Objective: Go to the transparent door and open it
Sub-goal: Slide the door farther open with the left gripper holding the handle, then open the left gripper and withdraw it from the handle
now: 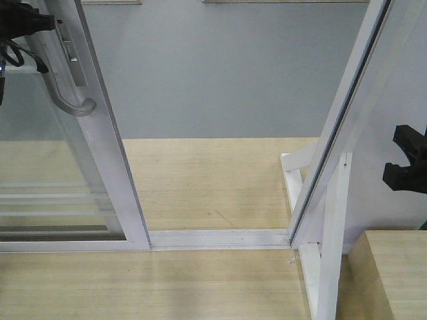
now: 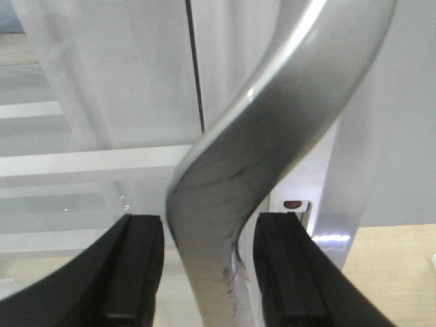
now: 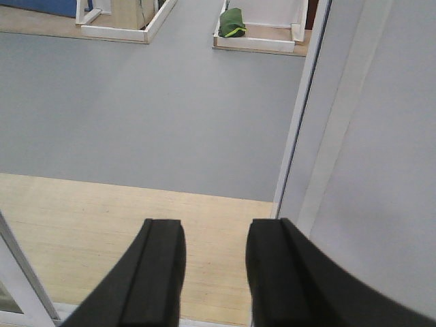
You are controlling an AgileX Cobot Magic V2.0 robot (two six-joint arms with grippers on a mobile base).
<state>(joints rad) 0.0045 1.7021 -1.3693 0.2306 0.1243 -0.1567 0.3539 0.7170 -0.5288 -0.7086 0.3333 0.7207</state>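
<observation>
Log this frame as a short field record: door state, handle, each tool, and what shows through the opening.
door: transparent door slid to the left, doorway gap open beside it
handle: curved grey pull handle sits between the left tool fingers, small gaps visible either side
right tool: right tool open, holding nothing, pointed through the gap
track: white floor track exposed across the opening
beyond: grey floor

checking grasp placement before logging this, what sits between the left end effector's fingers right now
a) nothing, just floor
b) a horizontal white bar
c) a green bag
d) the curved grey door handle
d: in the left wrist view the curved grey handle of the transparent door passes straight down through the gap of the left end effector, with a black finger on either side of it.
</observation>
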